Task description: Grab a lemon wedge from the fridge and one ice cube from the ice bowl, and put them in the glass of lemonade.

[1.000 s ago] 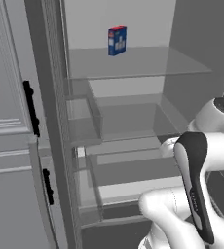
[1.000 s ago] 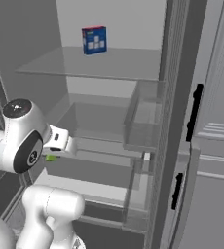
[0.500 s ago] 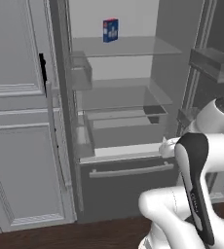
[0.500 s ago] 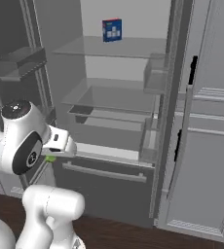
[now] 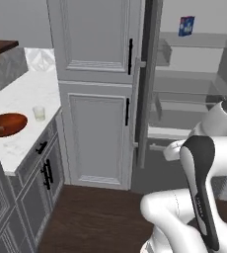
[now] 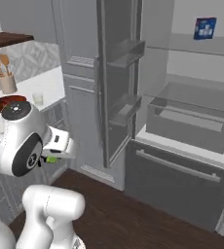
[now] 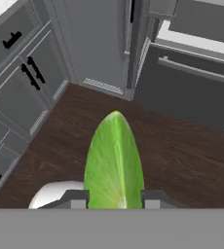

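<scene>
at the bottom centre of the hand view, the two-finger gripper [image 7: 115,198] is clamped on the small yellow-green lemon wedge [image 7: 114,163], one dark fingertip [image 7: 76,198] pressed to each side and the wedge's point aimed at 12 o'clock over the dark wooden floor [image 7: 182,151]. in the right base view the wedge shows as a green speck [image 6: 51,159] just under the white hand, at 9 o'clock in the picture. the tall dark grey fridge [image 6: 182,126] stands open at 2 o'clock there, pale inside with clear shelves, and a small blue box [image 6: 204,28] sits on the top shelf. over in the left base view, the white marble counter [image 5: 21,123] runs along 9 o'clock. on it sits the wide reddish-brown wooden ice bowl [image 5: 6,124], and just beside it, toward 2 to 3 o'clock, the small clear glass of lemonade [image 5: 38,113], apart from the bowl. a beige crock with wooden spoons [image 6: 6,80] stands behind the bowl in the right base view. light grey panelled cabinets [image 5: 98,99] with black handles stand between counter and fridge.
</scene>
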